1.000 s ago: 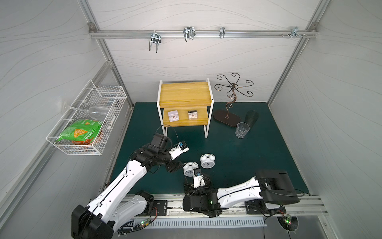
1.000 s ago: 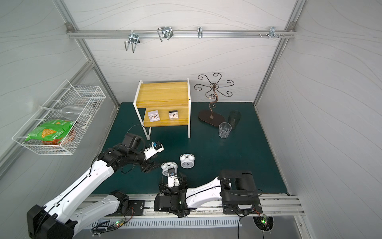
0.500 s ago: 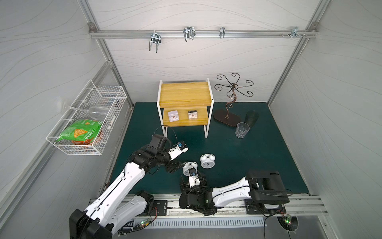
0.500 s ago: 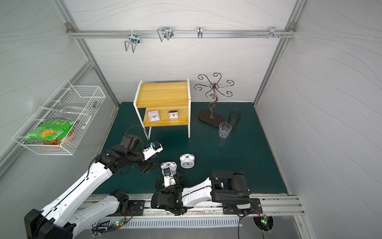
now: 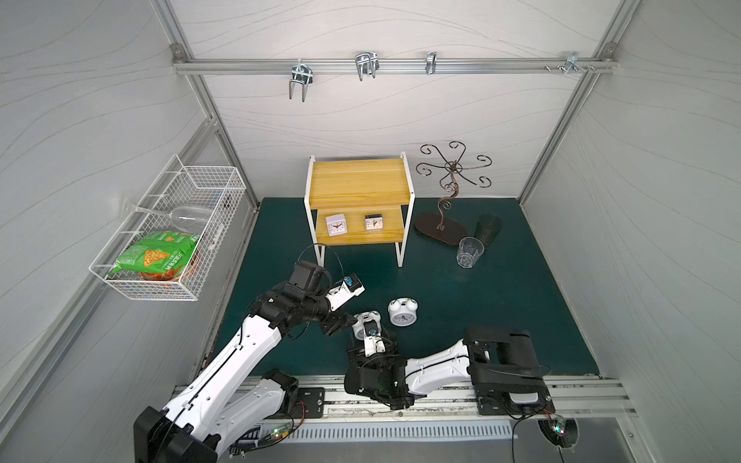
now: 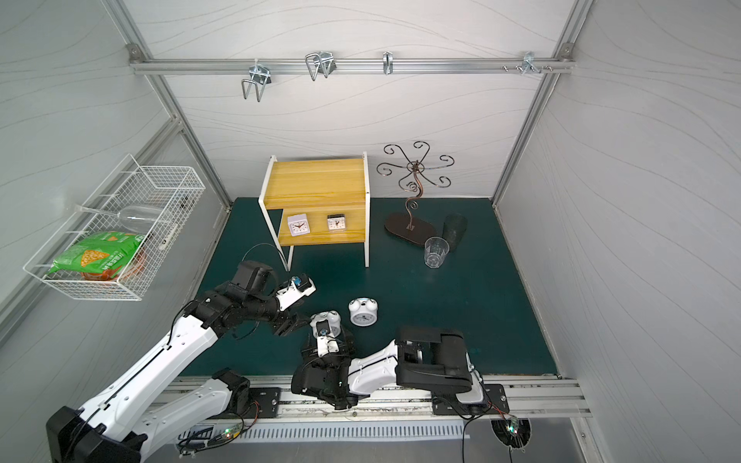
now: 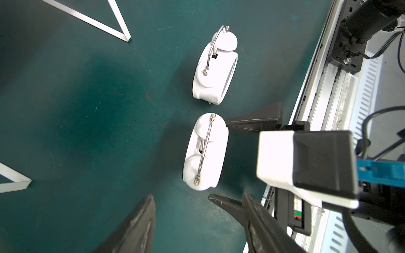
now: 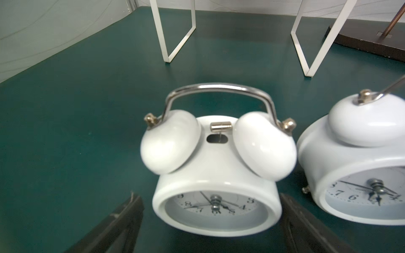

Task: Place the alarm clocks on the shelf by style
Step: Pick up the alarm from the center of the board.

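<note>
Two round white twin-bell alarm clocks stand on the green mat near the front. In the right wrist view, the left one [image 8: 217,175] sits between the fingers of my open right gripper [image 8: 208,195], with a gap on each side. The other twin-bell clock [image 5: 402,314] stands just to its right. My left gripper [image 7: 198,197] hovers open and empty beside the flanked clock [image 7: 205,153]. On the lower board of the yellow shelf [image 5: 359,188] stand a white square clock [image 5: 336,225] and a clear-cased square clock [image 5: 374,223].
A white wire basket [image 5: 168,256] on the left wall holds a green snack bag and a wine glass. Right of the shelf stand a curly metal stand [image 5: 441,232], a dark cup [image 5: 487,228] and a clear glass [image 5: 470,251]. A metal rail [image 5: 441,397] runs along the front.
My right arm has swung left and reached forward, bringing its open fingers around the left twin-bell clock. The left arm has barely moved.
</note>
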`<state>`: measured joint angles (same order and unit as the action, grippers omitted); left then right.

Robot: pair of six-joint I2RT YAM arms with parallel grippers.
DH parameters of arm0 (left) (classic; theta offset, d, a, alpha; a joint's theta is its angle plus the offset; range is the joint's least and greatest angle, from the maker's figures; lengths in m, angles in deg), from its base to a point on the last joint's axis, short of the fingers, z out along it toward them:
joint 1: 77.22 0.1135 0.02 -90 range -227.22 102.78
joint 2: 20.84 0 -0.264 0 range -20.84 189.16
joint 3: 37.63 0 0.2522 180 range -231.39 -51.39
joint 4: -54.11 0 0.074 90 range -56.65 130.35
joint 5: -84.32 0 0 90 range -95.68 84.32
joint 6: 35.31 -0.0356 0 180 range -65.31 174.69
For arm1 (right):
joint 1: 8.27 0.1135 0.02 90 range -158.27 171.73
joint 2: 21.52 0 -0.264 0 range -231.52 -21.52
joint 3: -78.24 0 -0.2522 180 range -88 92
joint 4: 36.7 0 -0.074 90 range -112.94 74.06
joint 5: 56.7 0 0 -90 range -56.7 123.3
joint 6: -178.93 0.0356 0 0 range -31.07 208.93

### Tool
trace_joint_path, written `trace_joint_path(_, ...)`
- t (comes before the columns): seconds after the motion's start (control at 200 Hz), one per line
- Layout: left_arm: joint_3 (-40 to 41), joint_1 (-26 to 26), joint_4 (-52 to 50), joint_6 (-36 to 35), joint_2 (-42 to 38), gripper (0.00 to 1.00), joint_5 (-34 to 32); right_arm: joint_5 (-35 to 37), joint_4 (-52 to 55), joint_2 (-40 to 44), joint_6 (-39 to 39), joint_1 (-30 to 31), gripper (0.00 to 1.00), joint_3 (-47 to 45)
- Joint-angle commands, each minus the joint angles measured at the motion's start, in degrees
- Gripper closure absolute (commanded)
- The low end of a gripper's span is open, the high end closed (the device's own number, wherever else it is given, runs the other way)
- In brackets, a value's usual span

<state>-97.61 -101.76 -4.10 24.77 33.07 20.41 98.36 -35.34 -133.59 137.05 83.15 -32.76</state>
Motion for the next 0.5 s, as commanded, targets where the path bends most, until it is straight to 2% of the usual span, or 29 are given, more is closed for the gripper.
trace_joint_path(0.0,0.27,-0.07,2.08,-0.06,-0.56,0.34,-0.11,-1.11,-3.87,-1.34,-2.77,-0.95,0.01,0.07)
trace_joint_path(0.495,0.21,-0.06,2.06,-0.06,-0.38,0.34,-0.37,-1.34,-6.85,-2.35,-5.91,-2.69,0.03,-0.38)
